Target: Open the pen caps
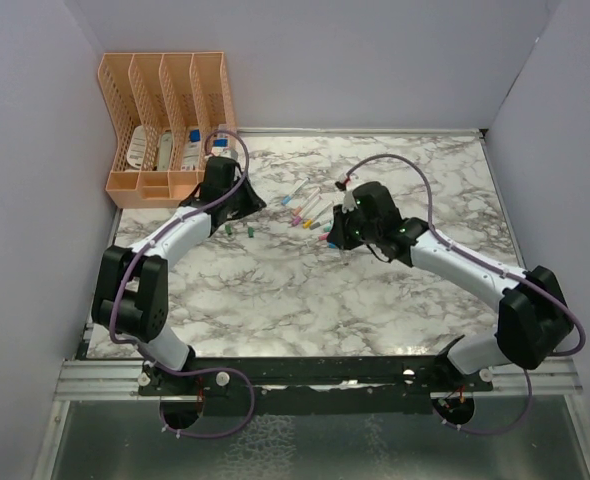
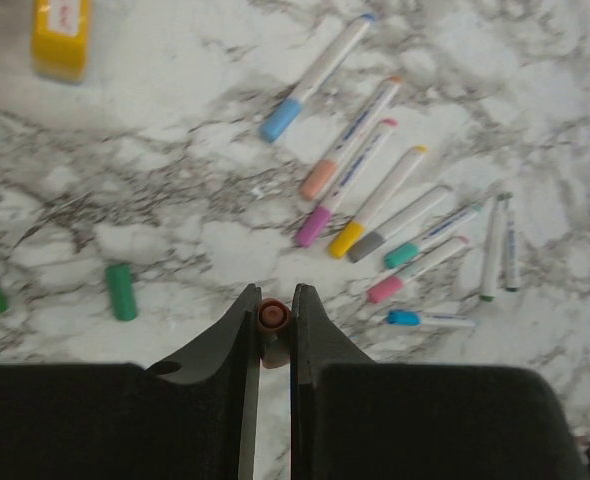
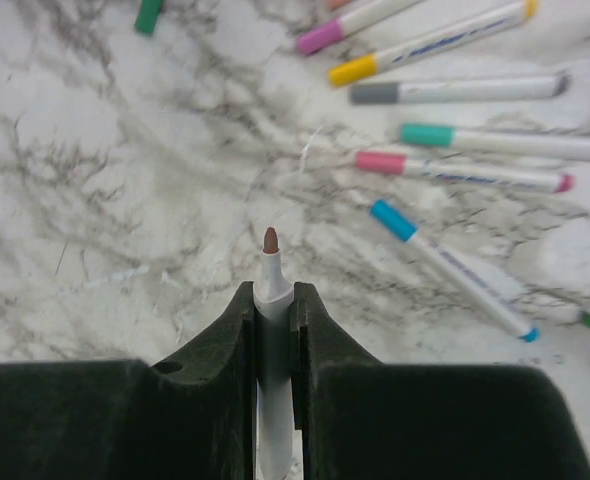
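The left jaws pinch a brown cap, off its pen; the right jaws clamp that bare pen. Two green caps lie loose on the desk. Beyond, seemingly eight capped pens are left to open.

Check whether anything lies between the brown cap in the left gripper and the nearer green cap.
Nothing visible does. The left gripper is shut on the brown cap, and only bare marble table lies between it and the nearer green cap.
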Motion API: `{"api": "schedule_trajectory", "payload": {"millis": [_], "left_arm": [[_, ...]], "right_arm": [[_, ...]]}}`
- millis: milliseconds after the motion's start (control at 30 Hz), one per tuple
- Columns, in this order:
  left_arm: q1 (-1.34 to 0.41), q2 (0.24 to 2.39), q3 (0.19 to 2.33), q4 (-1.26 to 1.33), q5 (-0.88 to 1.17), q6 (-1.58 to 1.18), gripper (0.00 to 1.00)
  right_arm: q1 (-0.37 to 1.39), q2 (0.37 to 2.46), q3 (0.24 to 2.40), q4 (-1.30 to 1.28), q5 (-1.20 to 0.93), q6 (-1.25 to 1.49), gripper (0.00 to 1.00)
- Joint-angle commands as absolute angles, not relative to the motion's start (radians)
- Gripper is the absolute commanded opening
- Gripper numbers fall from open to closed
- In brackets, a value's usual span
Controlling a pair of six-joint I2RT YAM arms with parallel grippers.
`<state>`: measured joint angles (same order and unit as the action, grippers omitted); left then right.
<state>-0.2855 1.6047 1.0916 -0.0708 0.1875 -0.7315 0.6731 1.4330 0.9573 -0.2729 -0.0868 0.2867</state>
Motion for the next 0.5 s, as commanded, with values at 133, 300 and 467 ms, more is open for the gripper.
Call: {"api": "schedule_trajectory", "payload": {"millis": [133,300,467], "left_arm": [[-0.282,1.579,1.031,-0.315,-0.045,-0.539,0.0],[-0.282,1.63,1.056,-0.338,-0.092,-0.503,0.0],[-0.277,1.689,1.091,-0.333,-0.138,-0.476,0.0]], "right_arm": [[0.491,1.475,1.083,-0.337,0.045,0.251,0.01],[0.451,1.477,1.096,-0.348,0.04,0.235,0.01],[0.433,1.472,1.088,-0.347,0.043,0.233,0.01]]}}
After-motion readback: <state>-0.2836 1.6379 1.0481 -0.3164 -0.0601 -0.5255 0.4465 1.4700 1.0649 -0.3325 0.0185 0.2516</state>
